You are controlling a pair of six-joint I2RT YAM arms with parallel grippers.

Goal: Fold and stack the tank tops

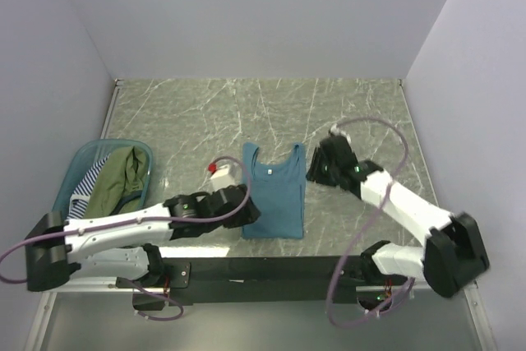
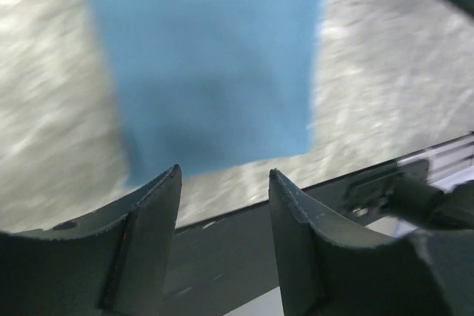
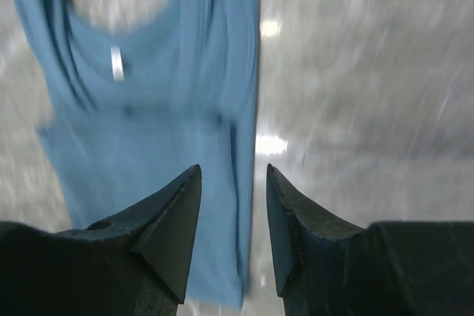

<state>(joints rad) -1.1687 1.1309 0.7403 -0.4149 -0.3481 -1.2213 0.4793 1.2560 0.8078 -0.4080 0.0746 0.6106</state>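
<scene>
Grey marble tabletop [image 1: 362,113], white walls. Teal tank top [image 1: 274,195] lies flat at centre and looks folded narrow. Left end effector [image 1: 245,208] at its lower-left edge, right end effector [image 1: 322,167] beside the strap edge, both released and empty. For the next fold, I'd judge: pinch matching corners, lift low, keep edges aligned.

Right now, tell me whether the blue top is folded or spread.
Folded: the blue top lies flat, both straps and neckline showing. Side tucks: cannot tell.
</scene>
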